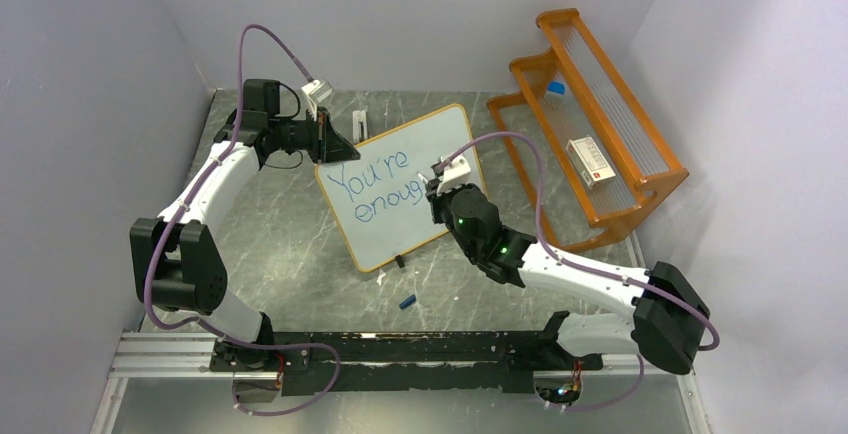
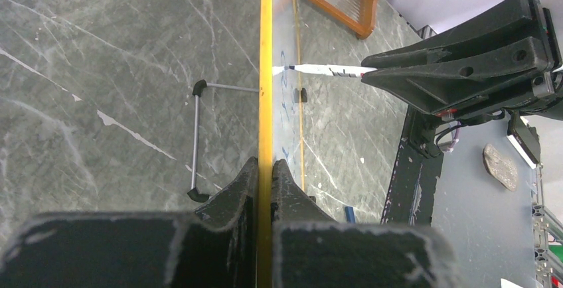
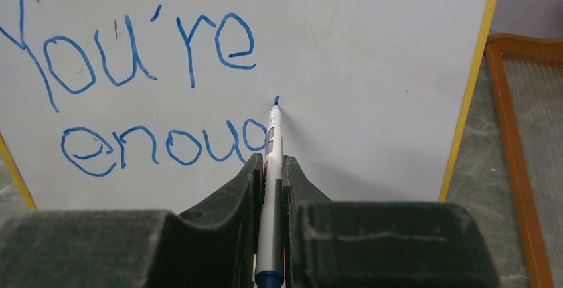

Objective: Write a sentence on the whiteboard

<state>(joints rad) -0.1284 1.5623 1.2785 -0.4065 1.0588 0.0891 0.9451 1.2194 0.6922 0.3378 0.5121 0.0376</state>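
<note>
Writing on whiteboard (image 1: 400, 189), propped mid-table (image 1: 290, 244), reads "You're enoug"; h looks next. Left claw (image 2: 264, 168) pinches its yellow frame: you hold firm. Right claw (image 3: 271, 165) grips blue marker (image 3: 273, 129), tip on board: use light pressure, steady strokes.

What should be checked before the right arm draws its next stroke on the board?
1. Left fingers clamp the board by its edge: ok.
2. Right fingers shut on the marker: ok.
3. Marker tip on the board, just after the last letter: ok.
4. Blank room right of the tip: ok.
5. Sentence complete: not ok, the second word is unfinished.
</note>
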